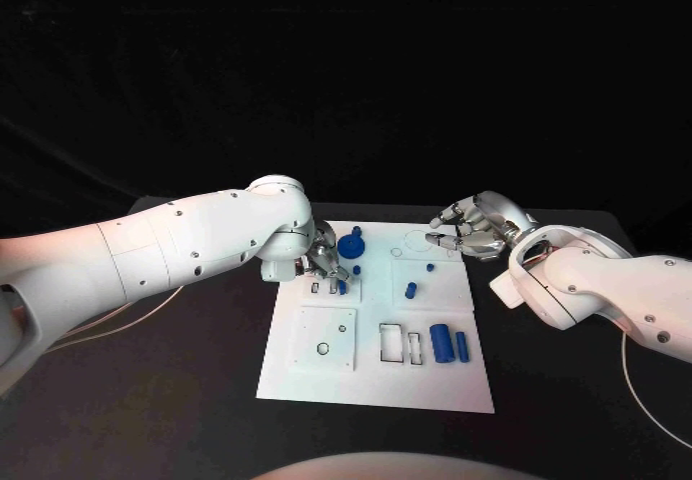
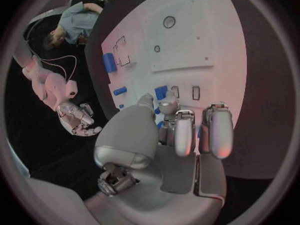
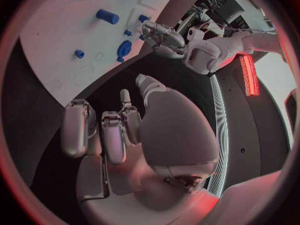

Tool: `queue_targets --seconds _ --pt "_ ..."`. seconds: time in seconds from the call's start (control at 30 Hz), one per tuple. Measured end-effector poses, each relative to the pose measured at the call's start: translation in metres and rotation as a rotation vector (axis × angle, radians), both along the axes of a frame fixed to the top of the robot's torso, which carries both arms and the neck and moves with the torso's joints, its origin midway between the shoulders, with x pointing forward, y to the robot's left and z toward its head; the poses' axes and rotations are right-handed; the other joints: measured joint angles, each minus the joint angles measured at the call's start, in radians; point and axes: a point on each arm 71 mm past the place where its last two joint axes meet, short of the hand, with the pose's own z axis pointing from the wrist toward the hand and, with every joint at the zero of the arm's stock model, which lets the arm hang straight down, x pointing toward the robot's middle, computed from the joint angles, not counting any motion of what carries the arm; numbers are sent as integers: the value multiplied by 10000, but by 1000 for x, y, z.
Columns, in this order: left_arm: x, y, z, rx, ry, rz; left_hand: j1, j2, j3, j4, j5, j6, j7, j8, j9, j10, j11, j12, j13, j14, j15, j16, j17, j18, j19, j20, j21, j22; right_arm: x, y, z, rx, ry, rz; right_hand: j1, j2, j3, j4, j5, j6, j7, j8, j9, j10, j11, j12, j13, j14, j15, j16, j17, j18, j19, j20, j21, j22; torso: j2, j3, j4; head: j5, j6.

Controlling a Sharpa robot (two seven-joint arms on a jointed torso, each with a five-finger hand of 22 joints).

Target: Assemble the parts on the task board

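Note:
The white task board lies mid-table. My left hand hangs over its far left part, fingers pointing down at two small slots. A blue knob-shaped part stands just behind that hand, and a small blue part sits beside its fingertips. Blue shows between thumb and finger, but I cannot tell whether anything is pinched. My right hand hovers at the board's far right corner, fingers curled and holding nothing.
A short blue cylinder and a tiny blue part lie mid-board. Two longer blue cylinders lie at the near right beside empty rectangular slots. A raised plate with round holes takes the near left.

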Motion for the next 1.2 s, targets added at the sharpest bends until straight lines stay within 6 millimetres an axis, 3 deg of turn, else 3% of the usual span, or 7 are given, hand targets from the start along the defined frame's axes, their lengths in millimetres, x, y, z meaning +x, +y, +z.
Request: queue_targets --seconds 1.03,1.2 --pt "2 -2 -3 93 128 -16 209 24 239 -8 75 37 -36 49 -4 -35 -35 32 4 0 0 0 -1 2 37 37 46 -2 0 2 -1 -6 55 52 0 0 68 13 60 0 0 34 50 -35 -34 0 -2 0 0 0 7 -1 -37 -37 -40 -3 14 16 11 -19 -102" --pt "2 -2 -4 95 138 6 445 25 560 23 -205 37 -36 87 -4 -35 -35 32 -30 0 0 0 -1 1 37 37 46 -2 -1 4 -1 0 71 90 0 0 138 28 99 0 0 74 84 -35 -35 0 -2 39 -39 0 7 -1 -37 -37 -40 -4 14 18 11 -30 -111"
